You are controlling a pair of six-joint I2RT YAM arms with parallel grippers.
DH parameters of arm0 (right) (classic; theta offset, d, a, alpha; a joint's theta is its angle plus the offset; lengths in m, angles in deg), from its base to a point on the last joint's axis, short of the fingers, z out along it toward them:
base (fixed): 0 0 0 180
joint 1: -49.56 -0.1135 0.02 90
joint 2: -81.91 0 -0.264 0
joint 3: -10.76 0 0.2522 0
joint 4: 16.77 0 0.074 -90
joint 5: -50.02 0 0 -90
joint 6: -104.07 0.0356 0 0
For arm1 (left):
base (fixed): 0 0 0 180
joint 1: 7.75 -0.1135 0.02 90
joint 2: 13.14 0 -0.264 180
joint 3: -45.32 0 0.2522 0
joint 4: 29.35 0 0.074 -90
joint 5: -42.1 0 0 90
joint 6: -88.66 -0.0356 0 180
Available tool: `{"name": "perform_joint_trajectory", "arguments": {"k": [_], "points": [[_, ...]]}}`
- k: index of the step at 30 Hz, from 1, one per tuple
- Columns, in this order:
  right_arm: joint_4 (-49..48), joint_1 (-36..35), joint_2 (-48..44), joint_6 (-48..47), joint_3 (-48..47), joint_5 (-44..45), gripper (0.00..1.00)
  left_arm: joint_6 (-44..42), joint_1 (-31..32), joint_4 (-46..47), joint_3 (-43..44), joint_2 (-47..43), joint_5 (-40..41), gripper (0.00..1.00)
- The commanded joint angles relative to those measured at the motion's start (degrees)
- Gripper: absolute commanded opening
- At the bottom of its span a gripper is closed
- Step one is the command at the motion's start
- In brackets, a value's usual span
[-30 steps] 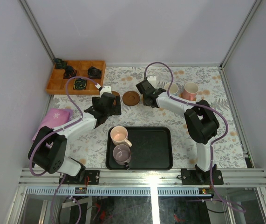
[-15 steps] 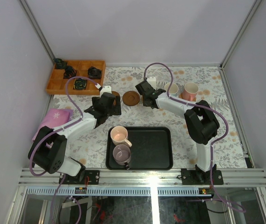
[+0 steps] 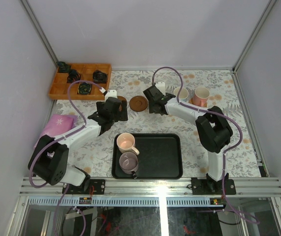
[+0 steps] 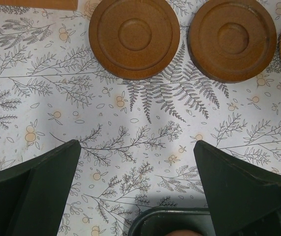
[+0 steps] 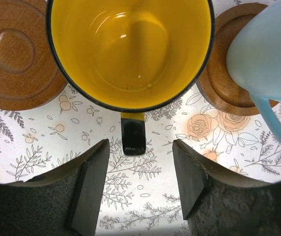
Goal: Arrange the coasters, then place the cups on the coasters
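In the right wrist view a yellow cup (image 5: 130, 49) stands upright with its black handle (image 5: 133, 135) pointing between the fingers of my right gripper (image 5: 140, 147). The gripper is open and does not touch the handle. A bare coaster (image 5: 15, 49) lies to the cup's left. To its right, a light blue cup with a blue handle (image 5: 268, 54) sits on another coaster (image 5: 224, 78). My left gripper (image 4: 138, 157) hangs open over bare cloth, below two empty coasters (image 4: 134, 37) (image 4: 231, 37). A pale pink cup (image 3: 126, 142) and a mauve cup (image 3: 129, 162) stand in the black tray (image 3: 160, 160).
A wooden box (image 3: 81, 81) holding small black objects sits at the back left. A pink cloth (image 3: 59, 123) lies at the left edge. A pink cup with a pink handle (image 3: 201, 95) stands at the back right. The tray's rim (image 4: 174, 221) lies just under the left gripper.
My right gripper's jaws have spread apart and let go of the yellow cup's handle. The left arm has stayed where it was.
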Motion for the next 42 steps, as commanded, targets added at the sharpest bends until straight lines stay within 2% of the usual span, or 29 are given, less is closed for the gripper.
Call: {"name": "perform_joint_trajectory", "arguments": {"k": [1, 9, 13, 17, 22, 30, 42], "points": [[1.4, -0.8, -7.6, -1.3, 0.2, 0.2, 0.63, 1.0, -0.4, -3.1, -0.2, -3.7, 1.6, 1.0], [1.4, -0.9, -17.6, -5.1, 4.7, -4.7, 0.66, 6.8, -0.3, -14.5, -1.8, -11.3, -1.6, 1.0], [-2.1, -0.9, -22.1, -11.7, 8.7, -16.4, 0.66, 13.1, -0.2, -20.9, -3.4, -14.8, -5.2, 1.0], [-1.4, -2.1, -22.7, -16.1, 10.0, -25.6, 0.63, 17.8, 0.6, -23.7, -6.0, -17.8, -7.4, 1.0], [0.0, -5.8, -23.6, -19.0, 11.1, -26.4, 0.61, 21.5, 3.3, -26.0, -7.8, -21.0, -8.9, 1.0], [0.7, -7.4, -24.7, -20.3, 12.4, -37.0, 0.61, 25.4, 7.2, -31.1, -9.1, -26.6, -9.6, 1.0], [1.0, -8.8, -23.6, -21.2, 11.7, -39.9, 0.6, 27.3, 9.1, -30.3, -9.7, -28.8, -11.1, 0.98]]}}
